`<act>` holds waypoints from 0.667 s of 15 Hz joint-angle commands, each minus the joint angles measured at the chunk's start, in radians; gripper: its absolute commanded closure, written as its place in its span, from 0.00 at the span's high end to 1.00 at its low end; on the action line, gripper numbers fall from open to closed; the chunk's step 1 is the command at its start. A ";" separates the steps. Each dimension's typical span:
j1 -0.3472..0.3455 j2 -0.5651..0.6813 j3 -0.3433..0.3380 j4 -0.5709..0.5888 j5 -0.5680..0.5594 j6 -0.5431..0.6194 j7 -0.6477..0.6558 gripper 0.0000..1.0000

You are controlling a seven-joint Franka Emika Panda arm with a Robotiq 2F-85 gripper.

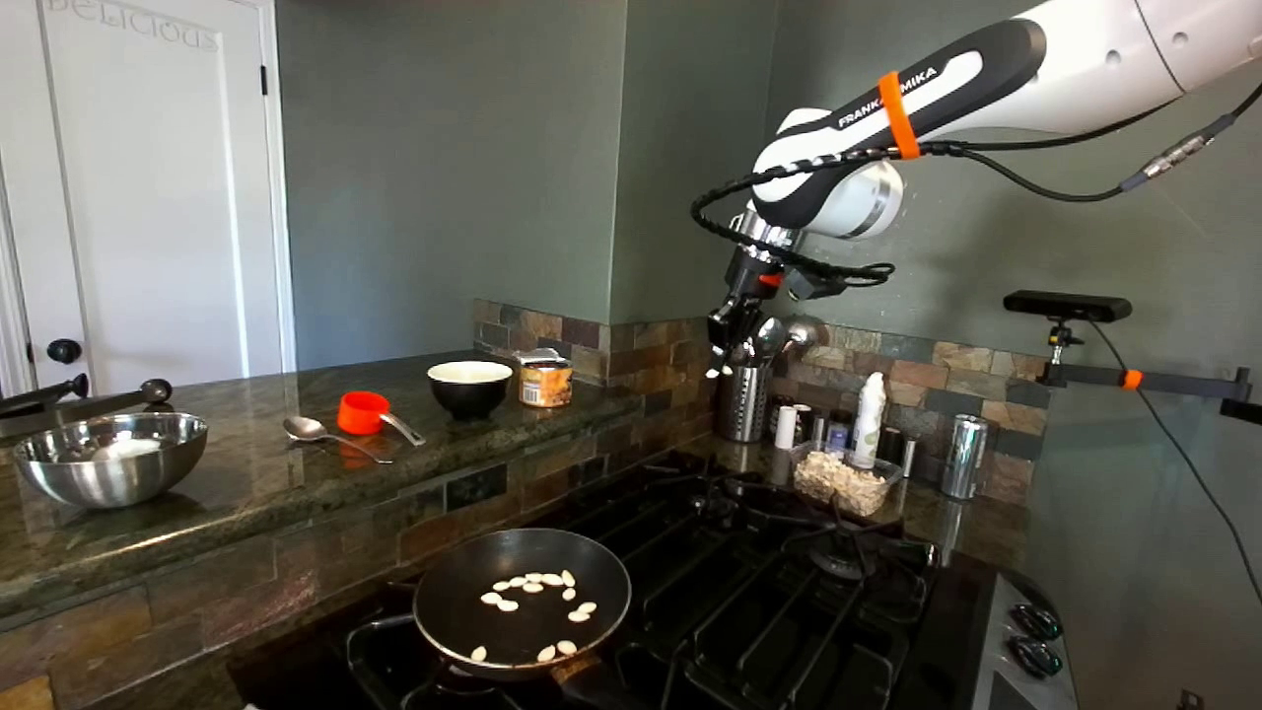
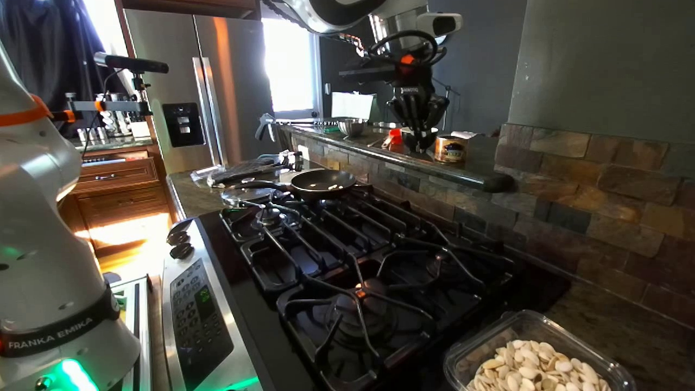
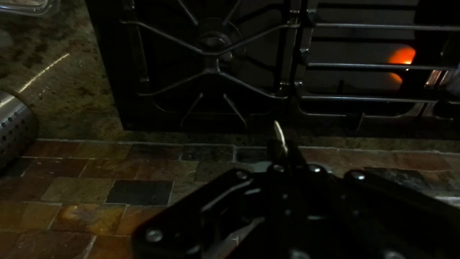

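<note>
My gripper (image 1: 723, 353) is shut and points down, high over the back of the stove beside the tiled wall. In the wrist view its fingertips (image 3: 284, 149) pinch a pale seed (image 3: 279, 133) that sticks out past them. Small white tips of seed (image 1: 712, 374) show under the fingers in an exterior view; a second seed may be held. A clear container (image 2: 575, 338) full of similar seeds stands on the counter. A black frying pan (image 1: 537, 621) on the stove has several pale seeds spread in it. The gripper (image 2: 421, 147) is apart from both.
Black stove grates (image 1: 769, 611) lie below the gripper. A perforated steel utensil holder (image 1: 741, 406) stands close behind it, with a spray bottle (image 1: 869, 424) nearby. The raised ledge bears a black bowl (image 1: 470, 396), food can (image 1: 545, 385), red measuring cup (image 1: 363, 414), spoon (image 1: 308, 429) and steel bowl (image 1: 108, 483).
</note>
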 commanded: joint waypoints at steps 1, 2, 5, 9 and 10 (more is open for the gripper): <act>-0.006 -0.046 -0.021 -0.068 -0.025 0.014 0.043 0.01; -0.003 -0.058 -0.025 -0.086 -0.003 0.020 0.019 0.01; 0.013 -0.070 -0.023 -0.098 -0.003 0.017 -0.011 0.01; 0.052 -0.075 0.002 -0.074 -0.013 0.023 -0.068 0.01; 0.064 -0.072 0.010 -0.065 -0.015 0.033 -0.085 0.01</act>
